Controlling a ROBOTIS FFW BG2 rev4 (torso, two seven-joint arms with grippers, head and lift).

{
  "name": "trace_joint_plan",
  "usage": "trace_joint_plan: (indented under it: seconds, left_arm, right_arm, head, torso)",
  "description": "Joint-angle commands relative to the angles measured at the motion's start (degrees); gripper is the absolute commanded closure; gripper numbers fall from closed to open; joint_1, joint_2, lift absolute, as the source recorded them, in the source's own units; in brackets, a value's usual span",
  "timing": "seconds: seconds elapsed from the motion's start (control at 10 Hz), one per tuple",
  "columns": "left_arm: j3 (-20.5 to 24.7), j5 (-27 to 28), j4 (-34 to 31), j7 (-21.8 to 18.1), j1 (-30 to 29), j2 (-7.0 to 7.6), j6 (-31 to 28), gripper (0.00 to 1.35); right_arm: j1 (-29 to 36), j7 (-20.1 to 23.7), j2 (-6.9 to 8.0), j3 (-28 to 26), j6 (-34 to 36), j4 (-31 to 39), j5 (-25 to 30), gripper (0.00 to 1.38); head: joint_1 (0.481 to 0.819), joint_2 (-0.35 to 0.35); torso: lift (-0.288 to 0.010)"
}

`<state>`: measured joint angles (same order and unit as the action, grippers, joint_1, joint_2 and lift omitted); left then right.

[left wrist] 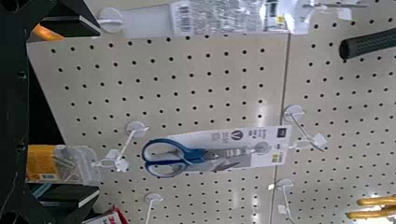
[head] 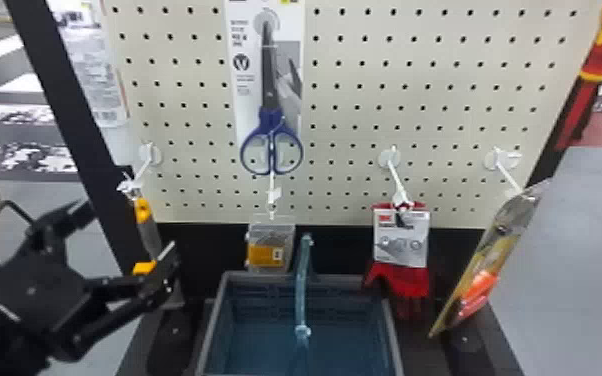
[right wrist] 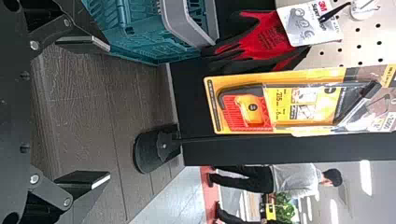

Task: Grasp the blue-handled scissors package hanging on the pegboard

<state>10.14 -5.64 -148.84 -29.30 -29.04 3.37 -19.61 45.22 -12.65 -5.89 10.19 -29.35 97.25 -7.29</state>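
We count one scissors pack [head: 271, 125]; we see one clear box [head: 267, 247], one glove pack [head: 401, 237] and one saw pack [right wrist: 299, 107]; we find one basket [head: 392, 330] and one pegboard [head: 355, 117]; along the head view's lower row we count four hooks [head: 395, 181]; in the left wrist view we see two yellow handles [left wrist: 373, 215], one ribbed black tube [left wrist: 369, 45] and one silvery packet [left wrist: 224, 18]; we have one left gripper [head: 128, 227] and one right gripper [right wrist: 110, 112].
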Motion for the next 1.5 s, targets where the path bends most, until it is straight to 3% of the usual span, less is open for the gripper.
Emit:
trace_joint_plan:
  seconds: [0.0,0.3,0.7,1.2,1.4]
  left_arm:
    - [-0.56,-1.04,-3.11,0.12,2.43,1.02,-4.65,0.11]
    - [-2.59,-3.06,-3.11,-2.08,10.56,4.19,-10.36,0.11]
    - [-2.59,-6.76,-0.58,-5.68,17.20,4.36,-14.14,0.11]
    - [-6.37,-5.35,7.86,-8.58,25.81,6.03,-15.02,0.10]
    - [-8.21,-4.82,11.09,-9.90,29.87,7.35,-15.02,0.10]
  right_arm:
    - [-0.03,0.00,0.00,0.00,0.00,0.00,0.00,0.32]
    - [-0.89,0.26,-0.09,0.00,0.09,-0.28,0.18,0.32]
    - [-1.26,0.61,-0.09,0.00,0.09,-0.56,0.18,0.32]
    - [-1.26,0.61,0.00,0.00,0.09,-0.56,0.18,0.32]
    - [-1.26,0.61,-0.09,0.00,0.09,-0.42,0.18,0.32]
  head:
    - [0.549,0.000]
    - [0.549,0.000]
    - [0.549,0.000]
    - [0.549,0.000]
    - [0.549,0.000]
  torso:
    - [-0.100]
    - [-0.100]
    - [-0.100]
    - [-0.100]
    - [-0.100]
